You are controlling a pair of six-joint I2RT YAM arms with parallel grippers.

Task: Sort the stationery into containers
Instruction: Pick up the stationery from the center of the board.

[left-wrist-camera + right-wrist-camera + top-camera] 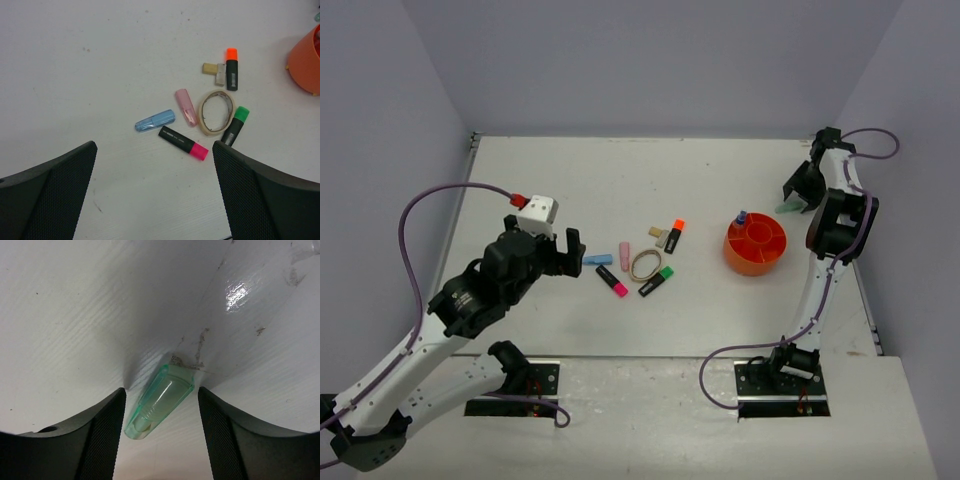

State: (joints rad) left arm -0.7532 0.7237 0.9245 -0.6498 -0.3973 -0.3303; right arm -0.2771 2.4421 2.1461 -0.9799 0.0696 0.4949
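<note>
**Right claw over green highlighter, left claw idle**

Right claw [161, 400] is part open, straddling the pastel green highlighter [165, 390], which lies on the counter [580, 180] at the far right wall. No grip visible. Left claw [154, 147] is wide open and empty, above the black-pink highlighter [183, 143] and roll of masking tape. Orange pot [755, 262] holds 1 pen [741, 216].

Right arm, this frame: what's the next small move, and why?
Probably close the right gripper fully on the pastel green highlighter before any lift. The highlighter lies flat between the jaws, with a sliver of gap seemingly left on one side. The orange pot it likely belongs in stands some way off.
</note>
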